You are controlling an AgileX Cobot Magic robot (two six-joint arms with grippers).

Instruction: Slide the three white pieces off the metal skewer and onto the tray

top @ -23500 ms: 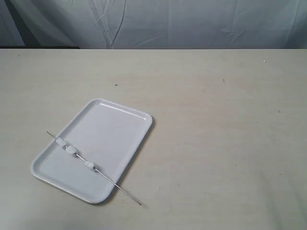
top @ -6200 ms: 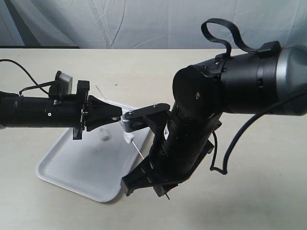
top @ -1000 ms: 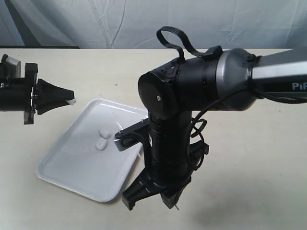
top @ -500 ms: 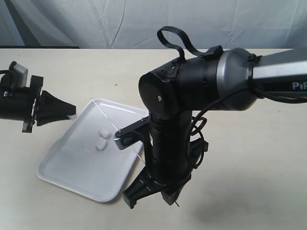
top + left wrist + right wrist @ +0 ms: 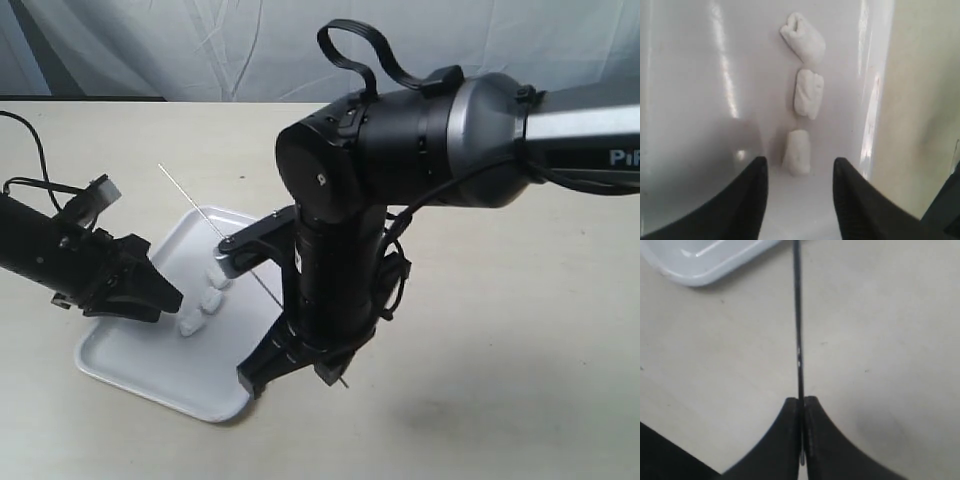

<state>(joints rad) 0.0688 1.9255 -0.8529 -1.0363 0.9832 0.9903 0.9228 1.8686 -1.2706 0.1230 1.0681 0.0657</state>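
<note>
Verify that your right gripper [image 5: 801,402] pinches the metal skewer [image 5: 798,315] and your left gripper [image 5: 799,162] stands spread just beside the three white pieces [image 5: 807,92] on the tray [image 5: 700,100].

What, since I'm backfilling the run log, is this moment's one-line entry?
three white pieces: lying on tray | metal skewer: bare | right claw: shut on skewer | left claw: open, near pieces
</note>
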